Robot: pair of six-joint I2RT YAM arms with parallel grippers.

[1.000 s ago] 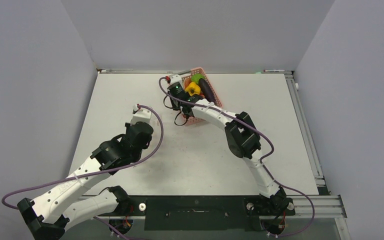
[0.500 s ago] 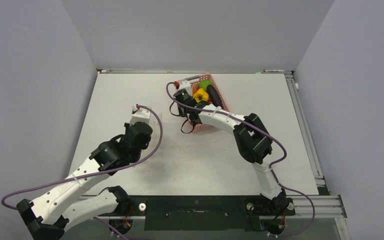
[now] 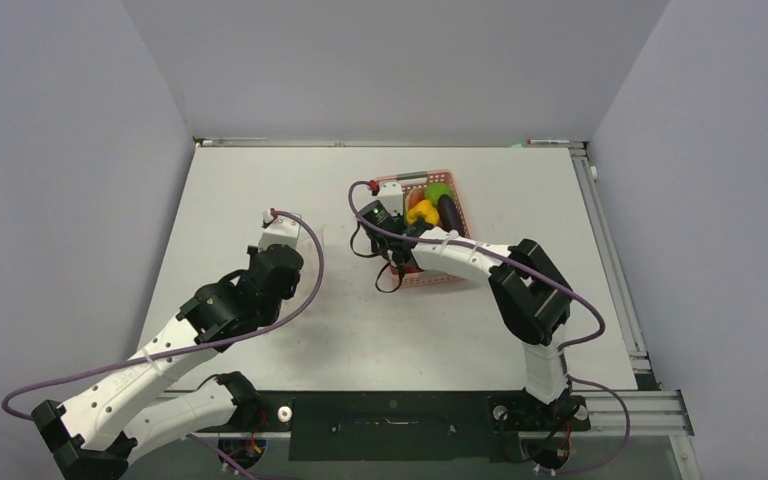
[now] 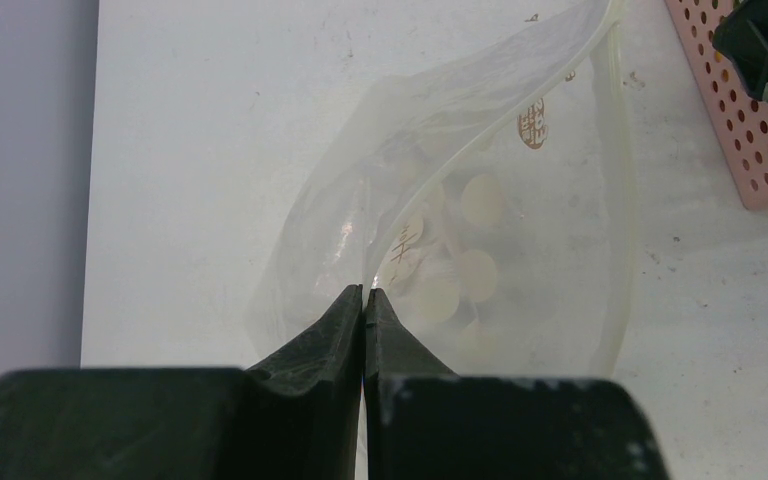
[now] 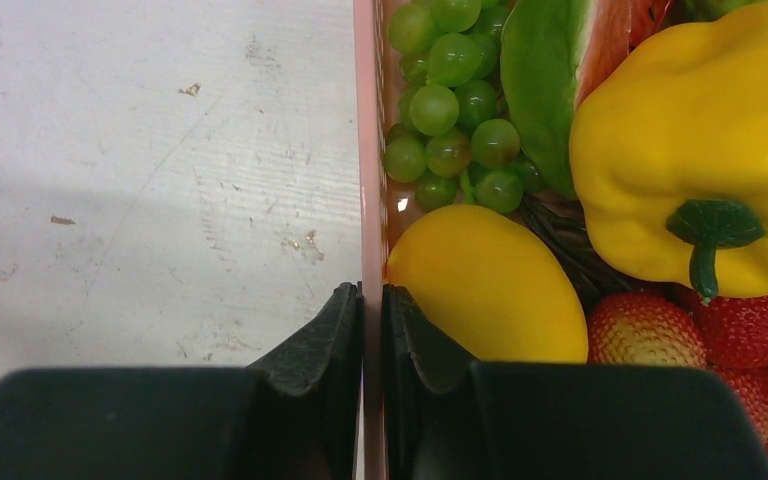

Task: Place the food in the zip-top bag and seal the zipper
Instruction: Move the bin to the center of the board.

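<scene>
Currently | my left gripper (image 4: 364,292) pinches the clear crinkly zip-top bag (image 4: 520,230) by its lip, left of the pink lattice basket (image 4: 750,140): mouth propped | right gripper (image 5: 370,290) clamps the basket wall: likely to haul the toy produce (image 5: 690,130) bagward.

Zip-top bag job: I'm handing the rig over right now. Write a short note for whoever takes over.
Left gripper: shut on the mouth edge of the zip-top bag; the bag's mouth gapes open.
Right gripper: shut on the wall of the pink basket.
Food: yellow bell pepper, green grapes, yellow fruit and strawberries all lie in the basket.
Done: both grips made; no produce visible in the bag.
Left: move the food into the bag, then seal it.
</scene>
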